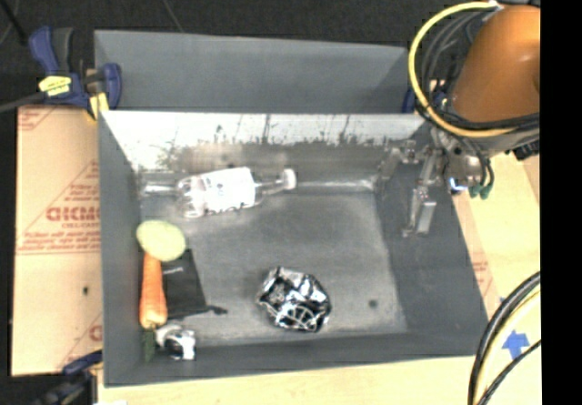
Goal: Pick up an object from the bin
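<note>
We are watching the metal gripper point(420, 205), open or clenched we cannot tell, hanging at three o'clock near the grey metal bin point(438, 268), likely risking a wall scrape.

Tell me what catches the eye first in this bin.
The orange carrot along the left wall, with a pale green disc at its far end. Next, a crumpled black-and-white wrapper at front centre and a clear bottle lying by the back wall.

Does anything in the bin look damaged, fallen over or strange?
The clear bottle lies on its side at the back, and the black-and-white packet near the front looks crumpled. Nothing seems spilled.
</note>
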Robot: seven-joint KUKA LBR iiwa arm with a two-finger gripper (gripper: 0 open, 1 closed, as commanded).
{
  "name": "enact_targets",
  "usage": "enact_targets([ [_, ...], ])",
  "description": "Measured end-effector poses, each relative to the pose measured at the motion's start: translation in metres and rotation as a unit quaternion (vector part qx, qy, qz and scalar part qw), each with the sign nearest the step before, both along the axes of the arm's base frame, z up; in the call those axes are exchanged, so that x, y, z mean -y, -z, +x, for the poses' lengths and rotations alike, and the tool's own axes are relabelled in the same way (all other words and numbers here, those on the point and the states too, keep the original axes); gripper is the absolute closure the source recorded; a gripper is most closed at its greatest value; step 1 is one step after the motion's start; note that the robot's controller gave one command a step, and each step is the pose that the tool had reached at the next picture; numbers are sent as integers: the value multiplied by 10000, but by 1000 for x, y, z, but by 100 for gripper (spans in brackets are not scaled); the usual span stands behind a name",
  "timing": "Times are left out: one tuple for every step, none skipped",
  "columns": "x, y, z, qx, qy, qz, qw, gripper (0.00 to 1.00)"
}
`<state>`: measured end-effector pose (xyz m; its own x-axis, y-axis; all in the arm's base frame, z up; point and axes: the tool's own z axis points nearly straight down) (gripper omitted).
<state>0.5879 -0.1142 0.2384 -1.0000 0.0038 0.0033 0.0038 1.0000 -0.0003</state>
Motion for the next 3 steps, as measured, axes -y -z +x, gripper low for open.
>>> enact_targets([
  [0, -5, 1, 38, -13, -8, 10000, 0],
  [0, -16, 7, 13, 276, 3, 9996, 0],
  [22, -41, 10, 58, 793, -4, 9968, 0],
])
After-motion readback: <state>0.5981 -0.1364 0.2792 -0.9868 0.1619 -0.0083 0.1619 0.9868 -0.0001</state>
